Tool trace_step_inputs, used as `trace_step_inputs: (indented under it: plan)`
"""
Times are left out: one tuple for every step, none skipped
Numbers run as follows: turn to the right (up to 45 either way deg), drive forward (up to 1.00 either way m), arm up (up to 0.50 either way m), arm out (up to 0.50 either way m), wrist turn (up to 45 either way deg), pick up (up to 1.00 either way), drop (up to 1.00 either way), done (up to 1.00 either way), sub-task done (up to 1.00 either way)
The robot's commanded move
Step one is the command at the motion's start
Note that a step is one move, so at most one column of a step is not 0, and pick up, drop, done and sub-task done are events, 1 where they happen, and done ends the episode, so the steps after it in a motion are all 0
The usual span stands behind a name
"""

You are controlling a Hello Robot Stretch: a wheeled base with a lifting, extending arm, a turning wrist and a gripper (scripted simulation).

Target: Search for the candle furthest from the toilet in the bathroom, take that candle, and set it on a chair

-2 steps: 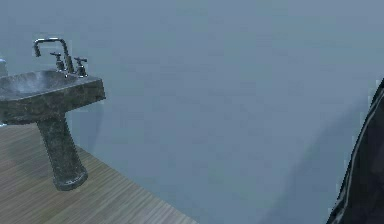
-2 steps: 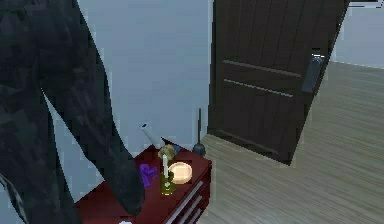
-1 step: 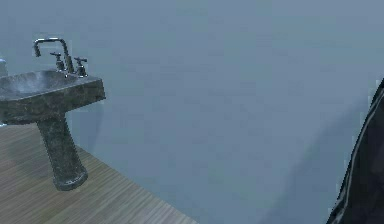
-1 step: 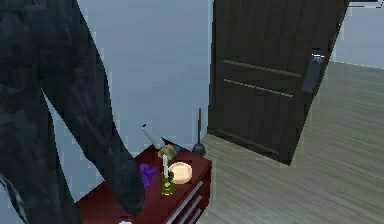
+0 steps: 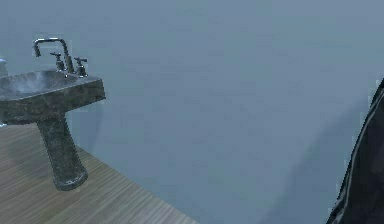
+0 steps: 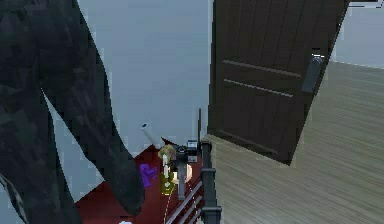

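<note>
Judging from the arm side view, a small pale blob [image 6: 172,178], possibly the candle though too small to be sure, sits on a dark red surface [image 6: 120,172] low in the picture. It is right at the gripper [image 6: 168,158] and a little below it in the frame. Whether the gripper is over, beside or touching it cannot be told. The blob's long axis looks roughly upright, though that is a guess. Because it rests on the surface at the gripper's far end, I cannot tell whether the gripper holds anything. Just to the blob's left lies a purple thing [image 6: 148,178], near enough to be knocked. The arm [image 6: 211,195] rises from the bottom edge just right of them. A dark draped cloth [image 6: 50,100] hangs at the left and a dark door [image 6: 270,70] stands at the right. In the forward view a pedestal sink [image 5: 55,100] stands at the left against a grey-blue wall [image 5: 230,80].
</note>
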Motion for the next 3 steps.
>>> trace_step_inputs:
  plan:
    - [0.0, 0.00, 0.00, 0.00, 45.0, 0.00, 0.00, 0.00, 0.00]
    - [0.0, 0.00, 0.00, 0.00, 45.0, 0.00, 0.00, 0.00, 0.00]
    - [0.0, 0.00, 0.00, 0.00, 45.0, 0.00, 0.00, 0.00, 0.00]
